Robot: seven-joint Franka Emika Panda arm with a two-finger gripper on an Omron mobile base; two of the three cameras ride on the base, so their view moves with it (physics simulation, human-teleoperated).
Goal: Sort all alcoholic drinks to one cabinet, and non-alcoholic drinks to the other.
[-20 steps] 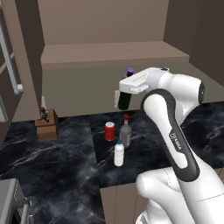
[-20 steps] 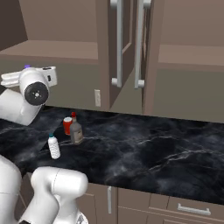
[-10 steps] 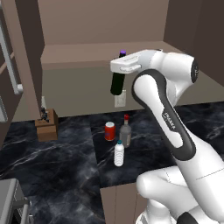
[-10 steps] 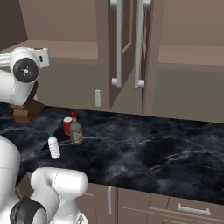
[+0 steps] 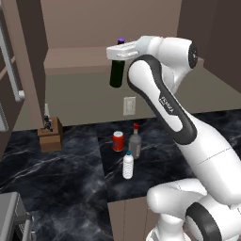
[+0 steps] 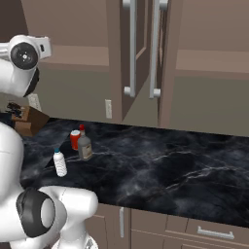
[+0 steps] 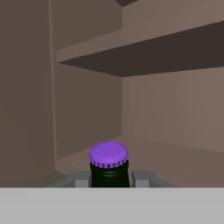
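Before the open cabinet (image 7: 175, 109), end effector (image 5: 117, 54) clamps the upright green bottle (image 5: 116, 73) by its neck.

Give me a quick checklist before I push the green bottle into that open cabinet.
1. Grip: gripper shut on the green bottle below its purple cap: ok.
2. Bottle upright, hanging straight: ok.
3. Cabinet door swung open: ok.
4. Bottle bottom above the cabinet floor: cannot tell; in the left base view it looks lower.
5. Shelf clearance over the cap: ok.
6. Red can, red-capped bottle and blue-capped bottle stand on the counter, away from the path: ok.
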